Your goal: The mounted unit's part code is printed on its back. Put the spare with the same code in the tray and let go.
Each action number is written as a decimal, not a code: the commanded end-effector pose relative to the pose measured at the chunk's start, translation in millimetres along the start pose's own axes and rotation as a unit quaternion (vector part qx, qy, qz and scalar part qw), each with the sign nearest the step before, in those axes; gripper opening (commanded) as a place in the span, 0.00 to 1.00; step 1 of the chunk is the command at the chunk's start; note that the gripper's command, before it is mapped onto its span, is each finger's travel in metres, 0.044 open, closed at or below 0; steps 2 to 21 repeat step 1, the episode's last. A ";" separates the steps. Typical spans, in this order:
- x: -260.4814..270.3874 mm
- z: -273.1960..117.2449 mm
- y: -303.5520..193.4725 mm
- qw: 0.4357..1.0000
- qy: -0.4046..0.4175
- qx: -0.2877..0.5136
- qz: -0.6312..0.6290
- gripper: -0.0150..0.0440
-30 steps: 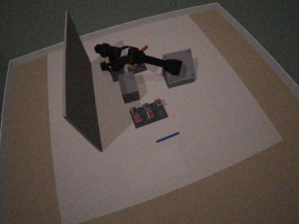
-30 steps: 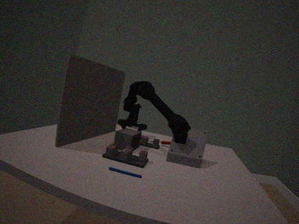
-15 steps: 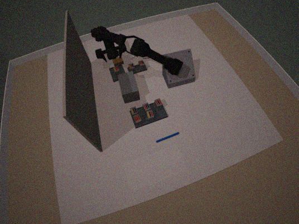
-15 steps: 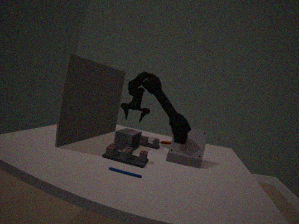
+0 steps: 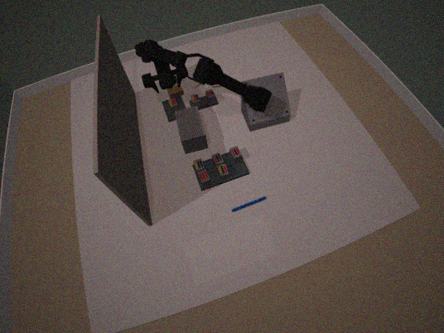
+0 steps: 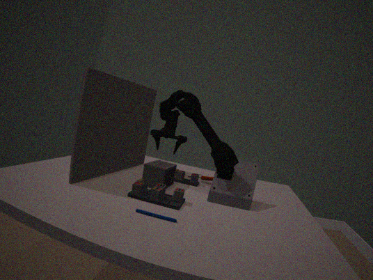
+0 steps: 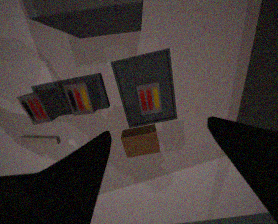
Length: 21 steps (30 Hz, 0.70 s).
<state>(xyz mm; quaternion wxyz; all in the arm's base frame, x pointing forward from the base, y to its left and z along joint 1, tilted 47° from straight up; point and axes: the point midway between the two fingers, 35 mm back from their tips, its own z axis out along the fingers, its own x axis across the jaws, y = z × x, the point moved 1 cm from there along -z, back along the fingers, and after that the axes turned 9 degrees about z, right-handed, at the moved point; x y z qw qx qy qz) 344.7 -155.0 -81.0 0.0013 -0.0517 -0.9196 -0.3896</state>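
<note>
My gripper [image 5: 169,88] [image 6: 166,151] [image 7: 157,128] is open and empty, raised near the dark tray [image 5: 167,112] [image 7: 163,60]. A spare [image 5: 173,102] [image 7: 149,98] with a red, red, yellow striped label lies in the tray, apart from the fingers. A dark rack [image 5: 205,104] [image 7: 49,89] beside it holds two more labelled units: one unit [image 5: 194,98] [image 7: 78,98] shows red and yellow stripes, the other [image 5: 209,94] [image 7: 35,109] mostly red. Which unit is the mounted one, and the code on its back, I cannot tell.
A brown block [image 5: 176,91] [image 7: 141,142] is beside the tray. A grey box [image 5: 190,123] [image 6: 158,173] stands between the tray and a board [image 5: 213,183] with several labelled blocks. A tall panel [image 5: 116,118] [image 6: 111,123] stands alongside. A blue stick [image 5: 249,204] [image 6: 156,215] lies in front.
</note>
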 end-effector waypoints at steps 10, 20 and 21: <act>0.0 0.7 -0.3 1.000 0.000 0.000 0.002 1.00; 0.0 0.7 -0.3 1.000 0.000 0.000 0.002 1.00; 0.0 0.7 -0.3 1.000 0.000 0.000 0.002 1.00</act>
